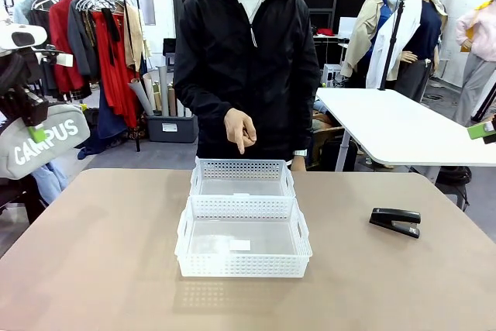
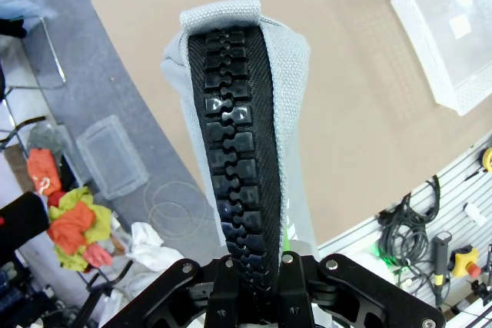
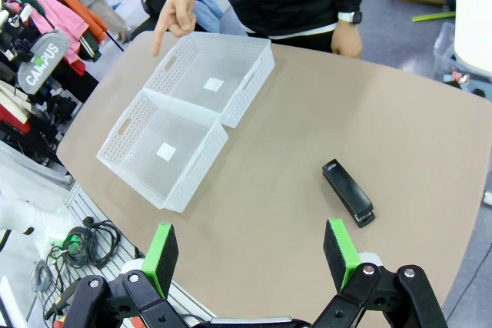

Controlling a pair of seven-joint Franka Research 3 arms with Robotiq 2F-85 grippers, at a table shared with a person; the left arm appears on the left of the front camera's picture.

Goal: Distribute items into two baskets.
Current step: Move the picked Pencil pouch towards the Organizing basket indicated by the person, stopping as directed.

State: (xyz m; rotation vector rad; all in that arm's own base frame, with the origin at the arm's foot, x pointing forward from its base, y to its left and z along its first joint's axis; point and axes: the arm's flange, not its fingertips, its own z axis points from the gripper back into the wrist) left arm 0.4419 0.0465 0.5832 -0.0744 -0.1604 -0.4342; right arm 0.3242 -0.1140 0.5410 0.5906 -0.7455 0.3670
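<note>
**Desk:** What is nearest the robot's side?

**Photographer:** The right jaws hang over the near edge of the tan tabletop (image 1: 93, 269). They are spread wide, with nothing between the green pads (image 3: 160, 255). The left jaws are clamped on a grey fabric pouch with white "CAMPUS" lettering (image 1: 43, 143). It is held aloft at 9 o'clock, out past the tabletop's left edge. From the left wrist, the pouch's black zipper (image 2: 234, 136) runs straight up out of the grip.

**Desk:** And on the tabletop?

**Photographer:** A white translucent plastic basket with lattice walls (image 1: 242, 267) stands at the centre, with a small white label on its floor. A small black desk stapler (image 1: 395, 221) lies flat at the basket's 3 o'clock, well apart from it. At the basket's 12 o'clock stands a second, matching white basket (image 1: 242, 168), and the two rims meet.

**Desk:** Anyone in the shot?

**Photographer:** A person in a black jacket (image 1: 232, 60) stands at the far edge. The person's pointing hand (image 1: 240, 129) aims one finger down above the far basket. The other hand (image 3: 347, 40), with a watch at the wrist, rests by the tabletop's far edge.
</note>
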